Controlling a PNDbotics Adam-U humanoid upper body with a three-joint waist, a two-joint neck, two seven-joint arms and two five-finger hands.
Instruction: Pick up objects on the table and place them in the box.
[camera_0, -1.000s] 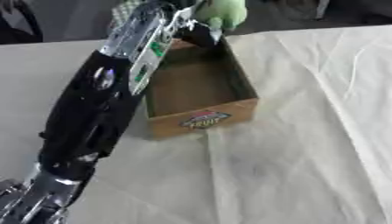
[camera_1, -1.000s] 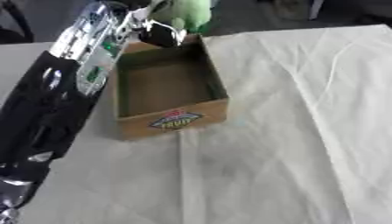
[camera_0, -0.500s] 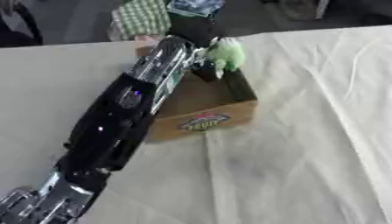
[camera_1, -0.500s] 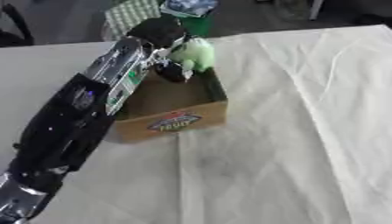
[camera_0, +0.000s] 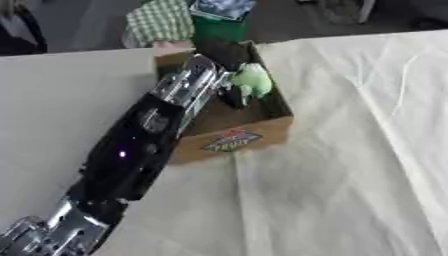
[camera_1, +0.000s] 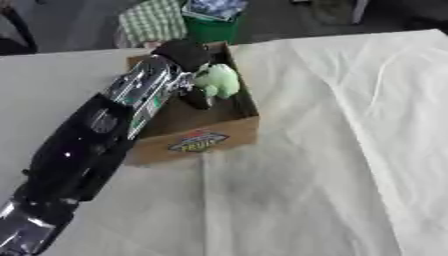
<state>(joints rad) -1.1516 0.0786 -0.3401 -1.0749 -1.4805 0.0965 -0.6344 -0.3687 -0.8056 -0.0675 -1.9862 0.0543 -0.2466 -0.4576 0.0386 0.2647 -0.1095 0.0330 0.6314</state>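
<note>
A brown cardboard box (camera_0: 241, 139) with a coloured label on its front wall stands on the cloth-covered table. My left arm stretches from the lower left across the box's left wall. Its black hand (camera_1: 187, 55) is over the box's far part, fingers curled round a pale green soft object (camera_1: 219, 81). The green object hangs inside the box's opening, close to the right wall, above the brown floor. My right hand shows in neither view.
Cream cloth (camera_0: 350, 165) covers the table to the right of and in front of the box, with creases running down it. Beyond the far table edge stand a green bin (camera_0: 219, 26) and a checked cloth (camera_0: 162, 22).
The camera has hardly shifted. My left hand has come down with the green object from above the box's far edge into the box's opening.
</note>
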